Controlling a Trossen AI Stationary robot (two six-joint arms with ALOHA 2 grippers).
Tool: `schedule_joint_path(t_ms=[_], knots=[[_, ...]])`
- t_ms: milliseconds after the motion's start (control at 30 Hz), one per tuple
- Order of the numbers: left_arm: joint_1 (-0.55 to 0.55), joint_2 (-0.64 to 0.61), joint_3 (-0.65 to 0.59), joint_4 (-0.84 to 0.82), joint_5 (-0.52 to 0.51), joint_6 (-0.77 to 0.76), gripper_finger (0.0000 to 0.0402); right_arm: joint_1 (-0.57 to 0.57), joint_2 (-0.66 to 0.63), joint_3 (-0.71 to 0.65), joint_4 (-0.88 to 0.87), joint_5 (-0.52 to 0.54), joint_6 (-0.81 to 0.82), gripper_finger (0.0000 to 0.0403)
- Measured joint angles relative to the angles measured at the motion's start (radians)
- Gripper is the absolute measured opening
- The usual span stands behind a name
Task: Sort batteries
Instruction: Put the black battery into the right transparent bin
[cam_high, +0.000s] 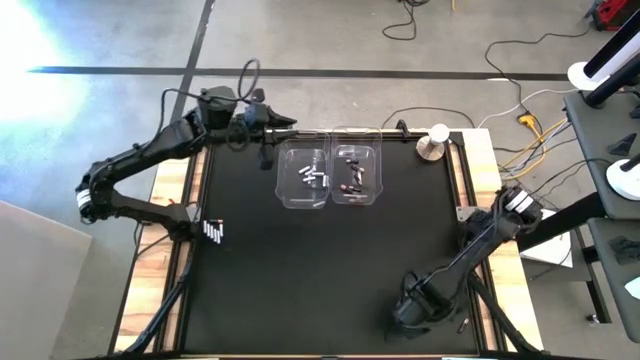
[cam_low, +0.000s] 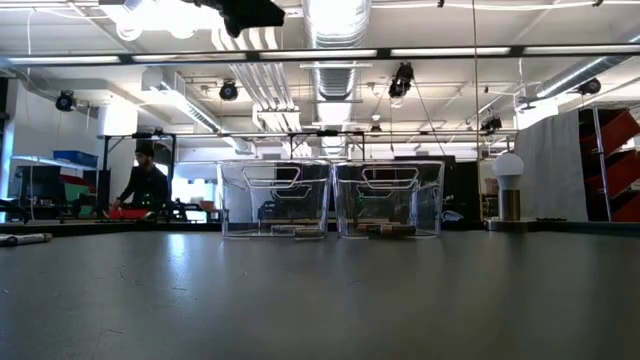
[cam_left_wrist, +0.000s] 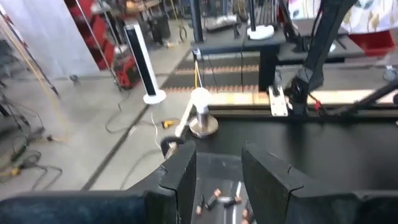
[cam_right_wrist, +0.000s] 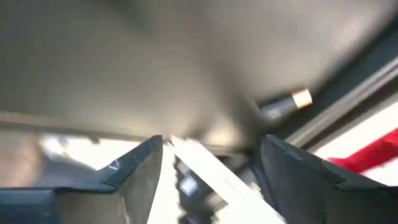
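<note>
Two clear bins stand side by side at the table's far middle. The left bin (cam_high: 303, 176) holds silvery-white batteries (cam_high: 312, 178). The right bin (cam_high: 357, 173) holds dark batteries (cam_high: 352, 184), which show reddish ends (cam_left_wrist: 217, 200) in the left wrist view. A small cluster of batteries (cam_high: 212, 232) lies at the table's left edge. My left gripper (cam_high: 272, 127) (cam_left_wrist: 217, 174) hovers open and empty just beyond the left bin's far-left corner. My right gripper (cam_high: 408, 312) (cam_right_wrist: 211, 155) is open, low at the near right. One dark battery with a coppery end (cam_right_wrist: 283, 104) lies just ahead of it.
A round silver-and-white knob object (cam_high: 432, 142) (cam_left_wrist: 200, 118) stands at the far right corner, right of the bins. The black mat (cam_high: 330, 270) lies bare between the bins and the near edge. Wooden rails (cam_high: 470, 170) border the table. A person (cam_low: 145, 185) sits far behind.
</note>
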Motion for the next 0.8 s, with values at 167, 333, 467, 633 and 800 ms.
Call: schedule_joint_path(t_ms=[167, 333, 467, 633, 800], knots=[[0.0, 0.031, 0.025, -0.074, 0.001, 0.0, 0.0108, 0.003, 0.071, -0.025, 0.009, -0.181, -0.235, 0.031], [0.0, 0.028, 0.029, -0.103, 0.001, 0.003, 0.0108, 0.005, 0.121, -0.083, 0.016, -0.267, -0.477, 0.0342], [0.0, 0.007, 0.029, -0.127, 0.001, 0.023, 0.0108, 0.007, 0.13, -0.146, 0.027, -0.297, -0.591, 0.0344], [0.0, -0.012, 0.029, -0.15, 0.0, 0.03, 0.0108, 0.007, 0.12, -0.237, 0.103, -0.326, -0.605, 0.0337], [0.0, -0.019, 0.029, -0.181, 0.0, 0.045, 0.0108, 0.012, 0.126, -0.305, 0.281, -0.394, -0.545, 0.0329]])
